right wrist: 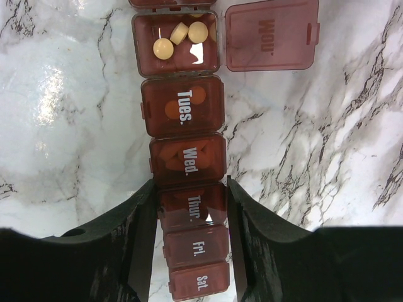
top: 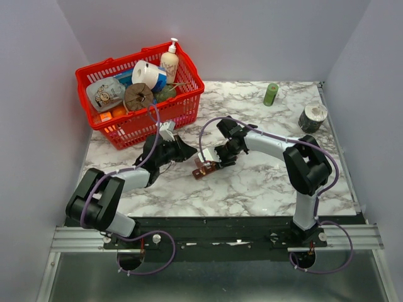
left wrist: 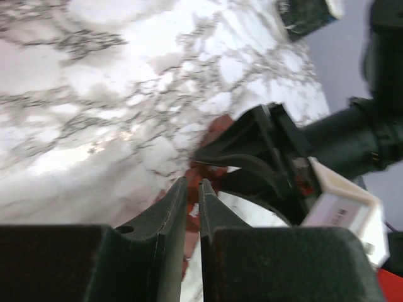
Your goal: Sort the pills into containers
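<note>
The containers (right wrist: 182, 157) are a dark red strip of day-labelled compartments lying on the marble, mid-table in the top view (top: 204, 168). The Mon. lid (right wrist: 271, 34) stands open over three pale pills (right wrist: 179, 38). Orange pills show through the shut Tues. and Wed. lids. My right gripper (right wrist: 191, 189) straddles the strip at Thur., both fingers against its sides. My left gripper (left wrist: 194, 182) points at the strip's red end (left wrist: 217, 129) from the left, its jaws nearly together with only a thin slit and nothing seen held. From above, its tip (top: 192, 153) sits just left of the right gripper (top: 217, 160).
A red mesh basket (top: 140, 94) full of household items stands at the back left. A slim green bottle (top: 271, 94) and a round grey-white roll (top: 312, 117) stand at the back right. Grey walls close in three sides.
</note>
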